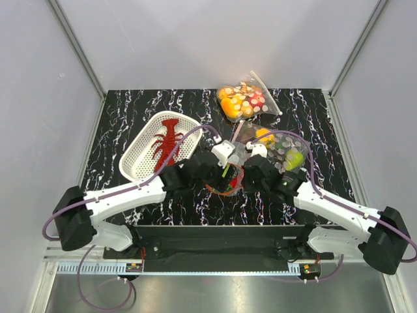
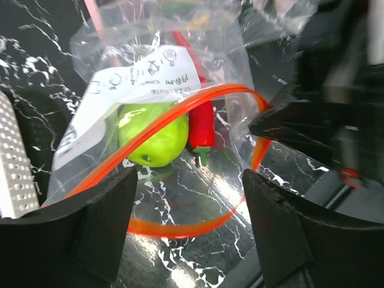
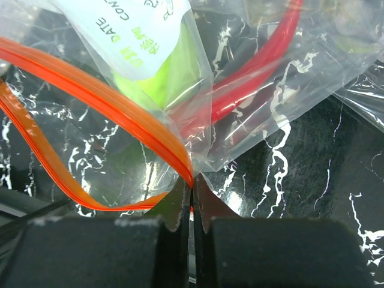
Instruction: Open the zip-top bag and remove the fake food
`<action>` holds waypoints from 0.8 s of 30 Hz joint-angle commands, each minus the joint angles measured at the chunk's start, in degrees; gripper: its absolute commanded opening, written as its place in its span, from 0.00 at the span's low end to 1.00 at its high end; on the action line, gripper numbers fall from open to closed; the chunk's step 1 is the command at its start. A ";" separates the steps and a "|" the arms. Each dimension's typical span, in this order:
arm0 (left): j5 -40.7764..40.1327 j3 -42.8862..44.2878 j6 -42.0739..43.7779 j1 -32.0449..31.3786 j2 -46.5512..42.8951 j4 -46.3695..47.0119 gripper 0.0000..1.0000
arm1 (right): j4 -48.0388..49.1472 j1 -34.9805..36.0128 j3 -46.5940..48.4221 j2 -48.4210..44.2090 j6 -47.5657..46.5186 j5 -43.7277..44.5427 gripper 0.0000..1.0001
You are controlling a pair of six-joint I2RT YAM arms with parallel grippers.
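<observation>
Pinching the zip-top bag (image 3: 240, 120) at its rim, right gripper (image 3: 192, 195) holds the mouth open. Left gripper (image 2: 189, 186) spread at the mouth; apple (image 2: 153, 135) and chili (image 2: 201, 127) just ahead, inside. Next: reach in, close on apple.

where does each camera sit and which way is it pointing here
Top external: above and behind the robot, looking down at the table; left arm and right arm show whole.
Left wrist: on the left arm, facing the open mouth of the zip-top bag, apple and chili inside; the open left hand frames it.
Right wrist: on the right arm, close against the bag; the right hand is shut on the orange zip strip.
Shared: both wrist views show bag, apple and chili.
</observation>
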 commanded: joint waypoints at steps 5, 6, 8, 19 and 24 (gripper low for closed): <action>-0.33 -0.48 0.89 -0.09 5.55 9.90 0.70 | 1.67 -0.54 -0.85 -3.16 0.96 -1.46 0.01; -0.77 -0.57 1.06 0.09 6.68 10.95 0.71 | 1.94 -0.63 -1.03 -3.25 0.96 -2.16 0.01; -1.91 -1.01 1.15 0.53 7.83 11.66 0.72 | 3.25 -0.63 -1.82 -3.42 1.14 -2.96 0.02; -2.10 -5.05 4.05 5.36 12.75 23.70 0.83 | 6.94 -0.63 -4.80 -3.16 1.32 -6.12 0.02; -0.69 -4.43 5.37 6.76 16.61 26.95 0.85 | 8.26 -0.63 -5.86 -2.46 1.23 -7.35 0.02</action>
